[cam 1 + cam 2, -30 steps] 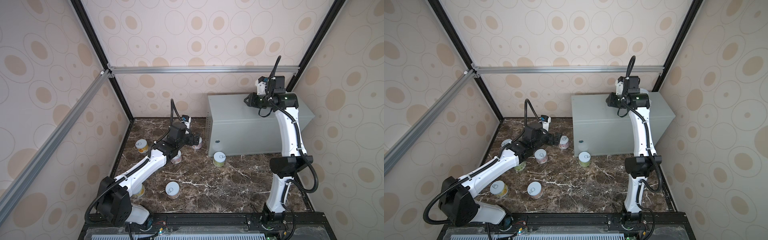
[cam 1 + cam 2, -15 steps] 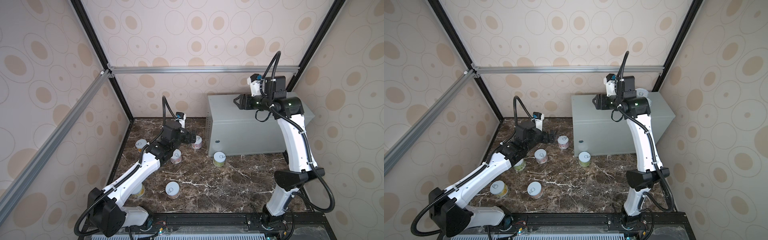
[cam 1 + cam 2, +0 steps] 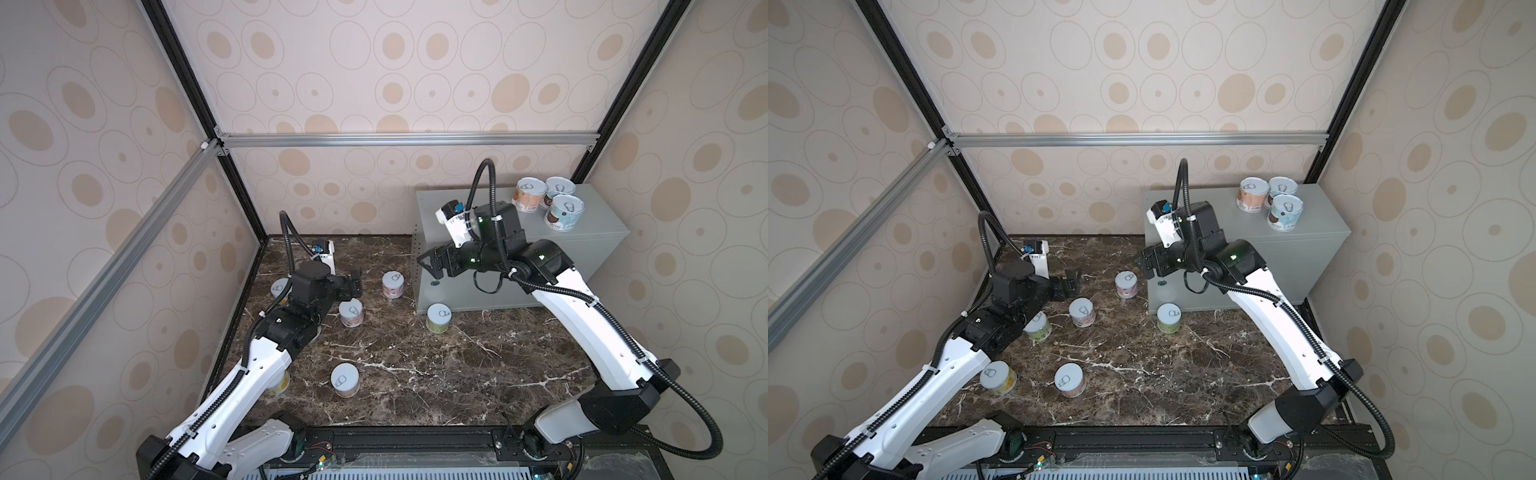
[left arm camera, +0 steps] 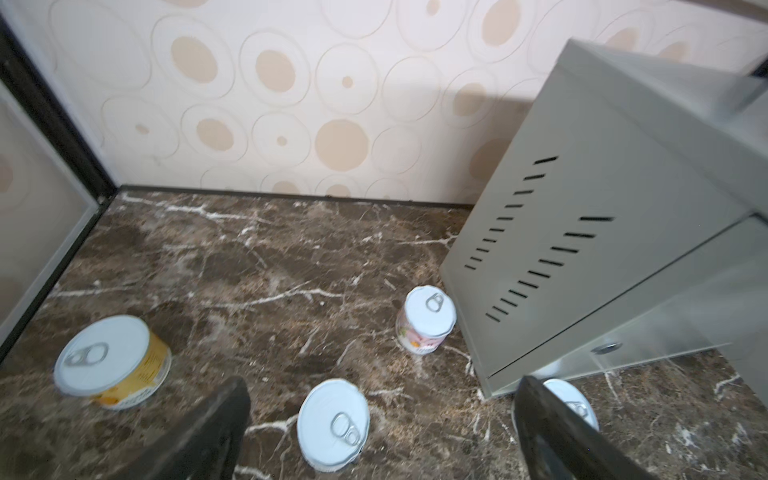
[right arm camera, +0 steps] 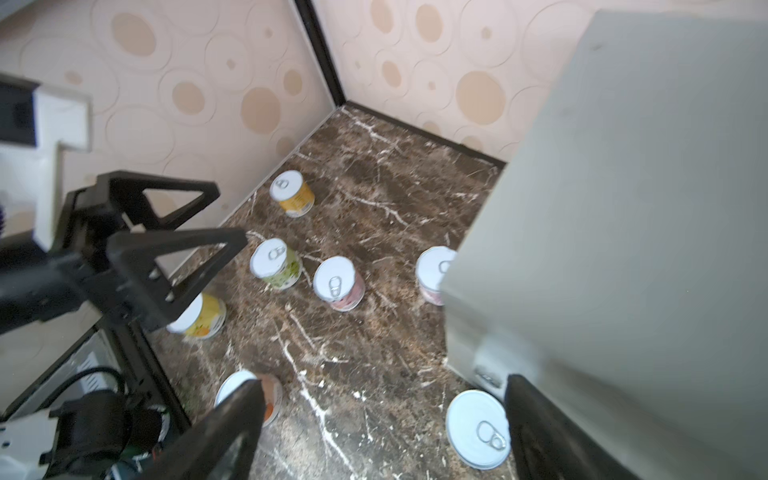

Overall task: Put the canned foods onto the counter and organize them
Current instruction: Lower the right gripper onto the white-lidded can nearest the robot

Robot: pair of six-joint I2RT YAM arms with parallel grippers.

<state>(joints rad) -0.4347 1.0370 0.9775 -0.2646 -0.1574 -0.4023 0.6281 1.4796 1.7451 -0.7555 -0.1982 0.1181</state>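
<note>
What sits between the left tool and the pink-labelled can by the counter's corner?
Nothing: in both top views only bare marble floor separates the left tool from the pink-labelled can.

We find three tins (image 3: 562,212) crowding the counter's (image 3: 602,226) far right corner, while its left part is bare. Loose tins (image 3: 351,313) block the marble floor's (image 3: 478,374) left half.

Bright even light, soft shadows, wrist views blurred

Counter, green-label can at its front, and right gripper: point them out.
counter (image 3: 598,226): in a top view, bare flat top.
green-label can (image 3: 439,312): in a top view, lid.
right gripper (image 3: 427,266): in a top view, midway between fingertips.
</note>
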